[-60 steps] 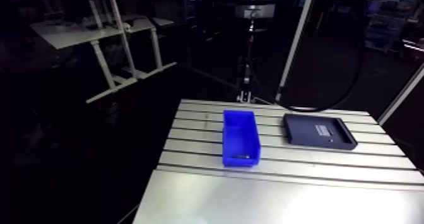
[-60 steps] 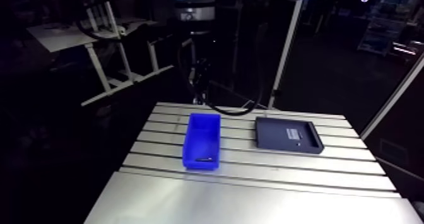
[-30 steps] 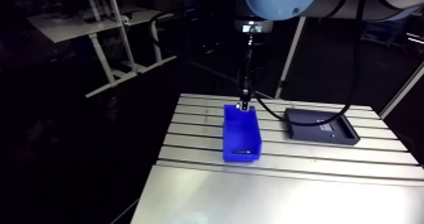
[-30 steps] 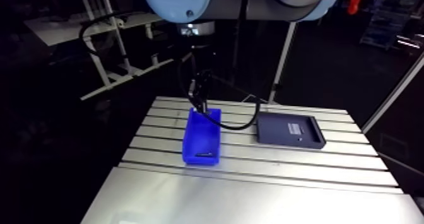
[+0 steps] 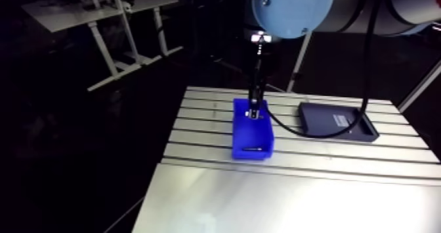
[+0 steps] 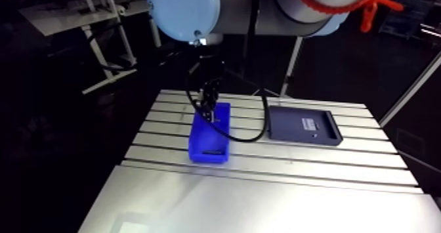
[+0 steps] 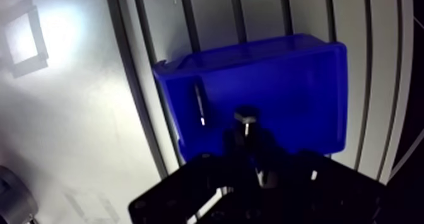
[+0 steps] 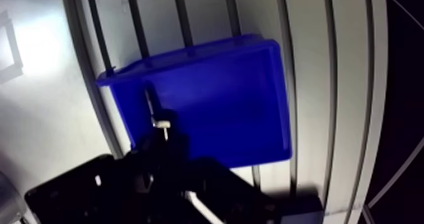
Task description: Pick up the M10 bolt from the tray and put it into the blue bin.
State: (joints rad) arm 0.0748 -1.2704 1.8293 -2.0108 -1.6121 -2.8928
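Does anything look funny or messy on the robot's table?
Nothing is spilled or broken. One small odd thing: a thin dark bolt lies in the blue bin, right beside its wall, while the claw holds a hex-headed bolt over the same bin.

Hidden parts, wrist view.
Behind gripper [image 7: 247,138] clamped on M10 bolt [image 7: 245,117]: its shank, near wall of blue bin [image 7: 296,75]. Thin piece [image 7: 199,103] inside, too small to name.
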